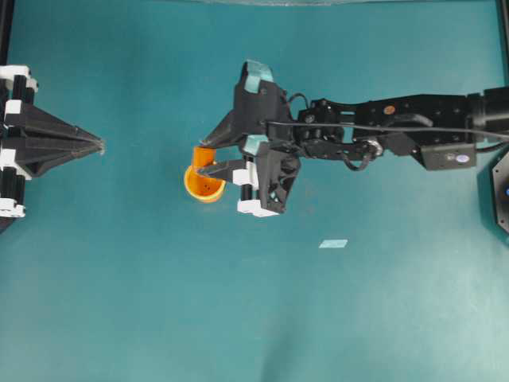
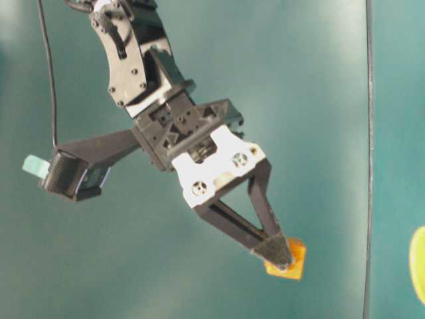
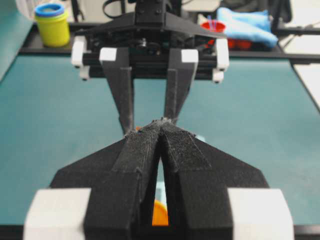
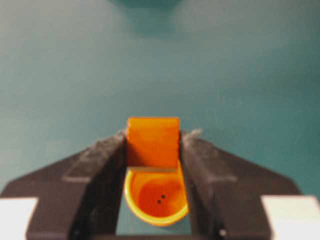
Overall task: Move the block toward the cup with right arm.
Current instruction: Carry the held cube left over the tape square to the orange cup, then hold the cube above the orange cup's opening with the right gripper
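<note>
Block (image 4: 152, 141) in right pincer (image 4: 152, 150)

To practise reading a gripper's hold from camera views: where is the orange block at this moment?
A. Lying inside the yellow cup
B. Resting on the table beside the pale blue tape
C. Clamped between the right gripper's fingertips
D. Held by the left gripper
C: the right wrist view shows the block squeezed between the right gripper's fingers, with the cup showing below it in that picture.
</note>
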